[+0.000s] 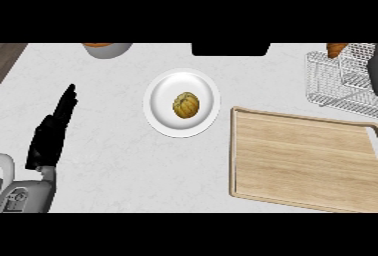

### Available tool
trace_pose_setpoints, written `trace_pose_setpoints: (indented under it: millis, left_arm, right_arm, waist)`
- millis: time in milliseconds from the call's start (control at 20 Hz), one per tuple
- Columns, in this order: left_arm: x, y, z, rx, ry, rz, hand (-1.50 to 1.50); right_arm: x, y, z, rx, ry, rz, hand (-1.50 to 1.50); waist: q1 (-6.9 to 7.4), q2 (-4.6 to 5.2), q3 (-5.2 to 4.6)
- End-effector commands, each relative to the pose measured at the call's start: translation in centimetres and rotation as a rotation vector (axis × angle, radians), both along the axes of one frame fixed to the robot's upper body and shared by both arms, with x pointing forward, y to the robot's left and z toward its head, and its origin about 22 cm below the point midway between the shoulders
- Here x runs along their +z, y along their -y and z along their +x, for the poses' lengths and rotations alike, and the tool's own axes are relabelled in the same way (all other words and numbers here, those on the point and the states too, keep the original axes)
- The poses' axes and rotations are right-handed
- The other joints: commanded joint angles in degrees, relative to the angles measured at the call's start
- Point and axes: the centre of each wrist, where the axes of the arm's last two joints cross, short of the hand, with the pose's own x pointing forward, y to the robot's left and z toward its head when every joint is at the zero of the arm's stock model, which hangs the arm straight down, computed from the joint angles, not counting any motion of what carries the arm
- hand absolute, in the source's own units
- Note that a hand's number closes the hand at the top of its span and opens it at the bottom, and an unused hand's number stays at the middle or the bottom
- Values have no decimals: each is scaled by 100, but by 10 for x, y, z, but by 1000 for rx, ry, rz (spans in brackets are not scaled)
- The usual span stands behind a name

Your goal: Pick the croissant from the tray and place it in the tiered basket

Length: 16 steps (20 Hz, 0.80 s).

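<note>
The croissant, orange-brown, shows at the far left corner of the wire tiered basket at the upper right; its top is cut off by the view's edge. A dark part of my right hand shows over the basket at the right edge, a little apart from the croissant; the edge cuts off the rest of it. The wooden tray lies at the lower right with nothing on it. My left hand rests open at the left, fingers pointing up.
A white plate in the middle holds a round yellow-green striped squash. A grey bowl with something orange stands at the top left. A black object sits at the top centre.
</note>
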Motion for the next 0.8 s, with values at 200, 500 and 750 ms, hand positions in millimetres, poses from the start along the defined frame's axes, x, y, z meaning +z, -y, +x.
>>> trace_pose_setpoints:
  millis: [200,500,750]
  left_arm:
    - [-5,8,8,-4,12,16,0]
    - [18,13,0,-35,4,8,0]
    - [-2,14,7,-2,16,0,0]
  right_arm:
    - [-3,58,22,-77,-28,-185,150]
    - [-21,106,35,-255,-133,-398,150]
    - [-16,139,38,-235,-121,-428,150]
  waist:
    - [-2,24,-2]
    - [133,31,5]
    - [55,35,1]
